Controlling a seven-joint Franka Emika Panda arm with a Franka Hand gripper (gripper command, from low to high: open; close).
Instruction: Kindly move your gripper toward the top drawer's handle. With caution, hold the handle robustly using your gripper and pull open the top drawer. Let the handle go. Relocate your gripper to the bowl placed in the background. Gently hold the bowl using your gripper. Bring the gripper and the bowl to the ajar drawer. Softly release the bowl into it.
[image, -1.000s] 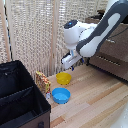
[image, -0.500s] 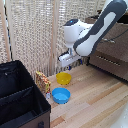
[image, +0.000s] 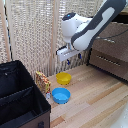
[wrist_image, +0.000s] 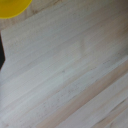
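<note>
The yellow bowl (image: 63, 78) rests on the wooden floor in front of the slatted blind. In the wrist view only its rim (wrist_image: 12, 6) shows, at a corner. My gripper (image: 73, 59) hangs a little above the bowl, toward the exterior view's right. Its two dark fingertips stand apart with nothing between them. The brown dresser (image: 108, 49) stands at the exterior view's right, partly hidden by my arm. A thin pale bar (image: 111, 61) crosses one drawer front. I cannot tell whether it is the top drawer's handle, or whether the top drawer is open.
A light blue bowl (image: 61, 95) lies just in front of the yellow one. A large black bin (image: 20, 97) fills the exterior view's lower left, with a colourful patterned object (image: 42, 81) leaning beside it. The floor (wrist_image: 70, 75) is pale wood planks.
The arm has shifted only slightly above the yellow bowl. Both bowls and the bin have stayed put.
</note>
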